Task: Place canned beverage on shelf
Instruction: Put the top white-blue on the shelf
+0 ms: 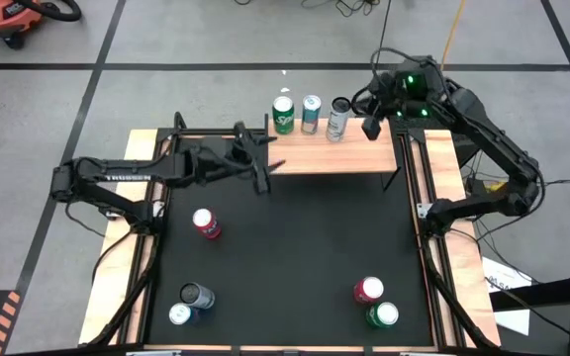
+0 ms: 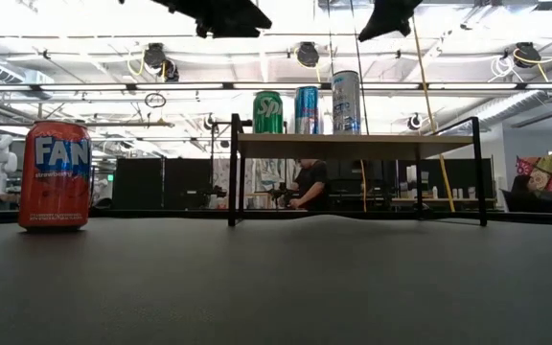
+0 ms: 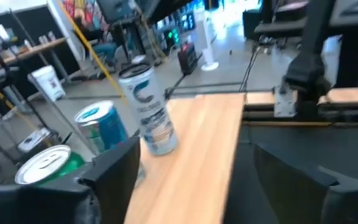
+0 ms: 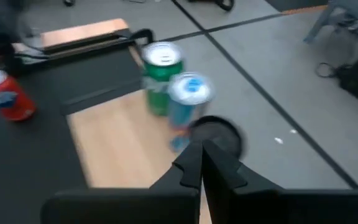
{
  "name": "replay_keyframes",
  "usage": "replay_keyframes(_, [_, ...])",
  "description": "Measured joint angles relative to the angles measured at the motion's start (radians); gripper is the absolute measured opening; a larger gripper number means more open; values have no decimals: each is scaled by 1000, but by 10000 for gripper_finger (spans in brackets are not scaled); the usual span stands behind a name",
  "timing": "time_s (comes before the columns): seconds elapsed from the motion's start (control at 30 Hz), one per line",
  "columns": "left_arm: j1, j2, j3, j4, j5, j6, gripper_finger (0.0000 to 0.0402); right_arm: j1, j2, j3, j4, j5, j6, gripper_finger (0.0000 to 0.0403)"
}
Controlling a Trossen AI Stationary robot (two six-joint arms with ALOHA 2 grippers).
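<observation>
small light-wood plank shelf on black legs (image 1: 339,156) holds 3 upright cans in a row: green can (image 1: 283,115), blue can (image 1: 311,114), silver can (image 1: 338,120). left gripper (image 1: 262,166) above shelf's left end, jaws open, empty. right gripper (image 1: 372,127) just beside silver can, jaws closed, empty.

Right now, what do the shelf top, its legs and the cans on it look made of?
Shelf top: light wood, matte, faint grain. Legs: thin black metal, likely painted. The three cans, green, blue, silver: probably aluminium, shiny lids with glossy printed sides.
</observation>
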Motion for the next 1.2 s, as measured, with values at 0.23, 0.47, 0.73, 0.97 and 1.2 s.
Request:
replay_keyframes(0.23, [91, 100, 168, -20, 96, 47, 190, 119, -182, -310, 151, 4, 107, 0])
replay_keyframes(0.47, [179, 229, 325, -17, 228, 47, 71, 229, -350, -713, 533, 235, 221, 0])
replay_keyframes(0.73, [230, 363, 450, -17, 315, 90, 8, 227, -314, -887, 788, 235, 203, 0])
replay_keyframes(0.97, [223, 390, 450, -81, 300, 90, 10, 170, -270, -891, 868, 235, 155, 0])
replay_keyframes(1.2, [194, 390, 450, -133, 225, 75, 10, 99, -207, -891, 937, 229, 133, 0])
